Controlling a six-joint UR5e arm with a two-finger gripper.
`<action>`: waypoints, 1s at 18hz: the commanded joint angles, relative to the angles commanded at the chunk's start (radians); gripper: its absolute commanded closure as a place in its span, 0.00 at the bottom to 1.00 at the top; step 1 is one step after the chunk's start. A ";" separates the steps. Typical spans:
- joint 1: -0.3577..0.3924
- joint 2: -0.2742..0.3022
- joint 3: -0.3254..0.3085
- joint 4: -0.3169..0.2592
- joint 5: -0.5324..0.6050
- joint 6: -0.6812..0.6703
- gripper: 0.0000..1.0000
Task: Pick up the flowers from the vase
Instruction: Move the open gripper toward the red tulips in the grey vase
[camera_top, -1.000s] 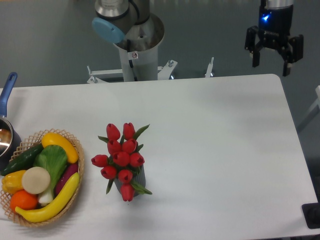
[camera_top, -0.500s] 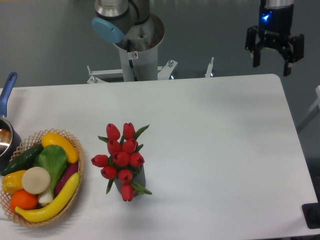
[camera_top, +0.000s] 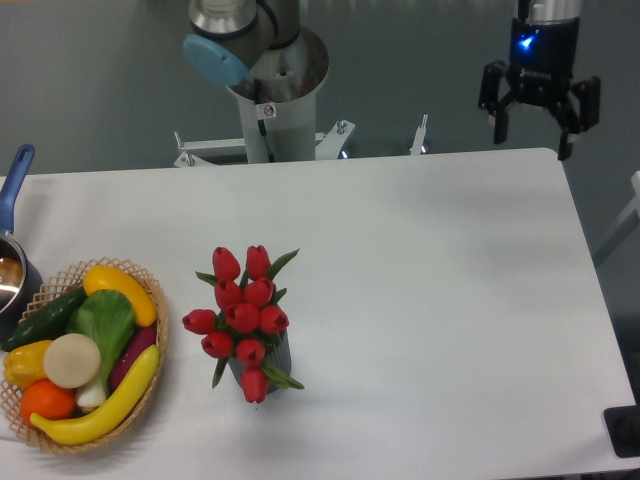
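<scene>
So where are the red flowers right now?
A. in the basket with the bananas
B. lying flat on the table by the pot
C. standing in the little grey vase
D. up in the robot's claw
C. The red flowers stand in the grey vase on the table, and the claw is open and empty, far off by the table's back right corner.

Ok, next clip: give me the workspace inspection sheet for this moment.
Surface: white table, no spills seen.
Job's things: flowers upright in the vase, which is mostly hidden beneath them.
Clutter: basket of fruit and vegetables at left; blue-handled pot at the left edge.
Claw: claw open, empty, above the table's far right corner, well away from the flowers.
Cables: nothing seen.
Surroundings: robot base behind the table; grey floor.
</scene>
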 joint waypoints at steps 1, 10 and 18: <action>0.000 -0.003 -0.009 0.000 -0.025 -0.008 0.00; -0.052 -0.021 -0.081 0.003 -0.288 -0.178 0.00; -0.212 -0.118 -0.080 0.002 -0.295 -0.238 0.00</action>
